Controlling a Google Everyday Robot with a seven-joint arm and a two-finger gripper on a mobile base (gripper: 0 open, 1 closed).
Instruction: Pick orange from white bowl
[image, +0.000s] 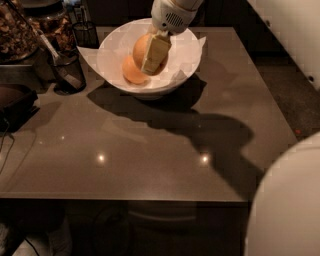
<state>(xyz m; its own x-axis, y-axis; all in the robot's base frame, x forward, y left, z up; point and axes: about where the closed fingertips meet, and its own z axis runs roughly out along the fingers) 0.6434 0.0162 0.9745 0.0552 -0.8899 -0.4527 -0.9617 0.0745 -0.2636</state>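
The white bowl (187, 60), lined with crumpled white paper, stands at the back middle of the brown table. My gripper (154, 54) reaches down into it from above and is shut on the orange (141, 49), holding it over the middle of the bowl. One pale finger (156, 52) crosses the front of the fruit. The twin orange (132, 73) lies in the bowl just below and left of the held one, touching it or nearly so.
A dark mesh cup (67, 71) with a utensil stands left of the bowl, another (85, 33) behind it. Snack jars (17, 30) and a dark tray (12, 102) fill the left edge. My white body (287, 210) fills the lower right corner.
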